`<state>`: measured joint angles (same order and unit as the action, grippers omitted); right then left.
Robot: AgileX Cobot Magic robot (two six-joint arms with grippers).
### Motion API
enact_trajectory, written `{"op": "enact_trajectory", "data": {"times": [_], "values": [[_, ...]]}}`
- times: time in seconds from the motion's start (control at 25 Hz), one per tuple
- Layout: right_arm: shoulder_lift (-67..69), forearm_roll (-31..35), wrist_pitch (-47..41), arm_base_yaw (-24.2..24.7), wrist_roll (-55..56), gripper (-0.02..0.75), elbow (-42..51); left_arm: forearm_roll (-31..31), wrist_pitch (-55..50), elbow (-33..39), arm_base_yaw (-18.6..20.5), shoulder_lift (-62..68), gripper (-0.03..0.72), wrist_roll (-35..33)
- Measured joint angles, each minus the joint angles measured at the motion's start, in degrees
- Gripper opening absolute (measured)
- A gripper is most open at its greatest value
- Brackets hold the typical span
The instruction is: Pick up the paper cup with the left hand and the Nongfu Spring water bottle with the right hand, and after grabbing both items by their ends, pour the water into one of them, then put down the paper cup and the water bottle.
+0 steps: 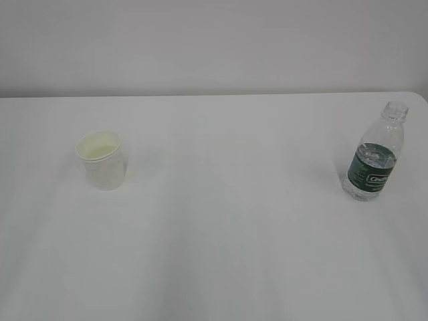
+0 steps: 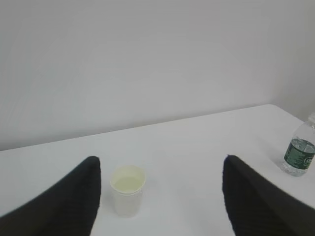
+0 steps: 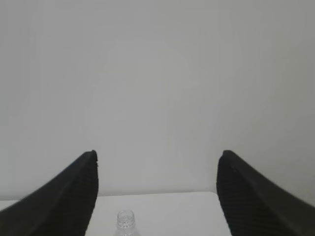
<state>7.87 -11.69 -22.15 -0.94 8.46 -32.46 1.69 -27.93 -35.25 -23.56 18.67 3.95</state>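
Standing upright on the left of a white desk (image 1: 221,254), a paper cup (image 1: 101,159), well apart from a capless water bottle (image 1: 376,155) upright at the right, left hand (image 2: 160,167) spread and empty in front of the cup, right hand (image 3: 157,162) spread and empty above the bottle's neck

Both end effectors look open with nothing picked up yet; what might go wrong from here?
1. The water bottle is capless, upright and near the table's right edge; a nudge could tip and spill it.
2. The paper cup sits well below the left end effector fingers; closing now would not grip it.
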Motion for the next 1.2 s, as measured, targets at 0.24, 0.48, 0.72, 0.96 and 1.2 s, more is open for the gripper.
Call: {"op": "enact_trajectory", "data": {"times": [0.24, 0.48, 0.72, 0.96, 1.2], "values": [[-3.0, 0.3, -13.9, 0.0, 0.0, 0.573, -5.6, -6.3, -8.4, -3.6, 0.0, -3.2, 0.541, 0.0], [-5.6, 0.3, -23.9, 0.0, 0.0, 0.573, -11.9, -8.0, -18.2, -8.2, 0.0, -8.0, 0.539, 0.0], [-7.8, 0.5, -27.0, 0.0, 0.1, 0.573, -13.6, -8.7, -26.2, -9.8, 0.0, -11.1, 0.537, -0.1], [-7.9, 4.9, -39.8, 0.0, 0.1, 0.573, -13.7, -8.4, -28.7, -9.9, 0.0, -13.3, 0.494, -0.1], [-7.9, 7.4, -46.9, 0.0, 0.1, 0.573, -13.7, -6.6, -31.9, -9.9, 0.0, -14.7, 0.467, -0.1]]}}
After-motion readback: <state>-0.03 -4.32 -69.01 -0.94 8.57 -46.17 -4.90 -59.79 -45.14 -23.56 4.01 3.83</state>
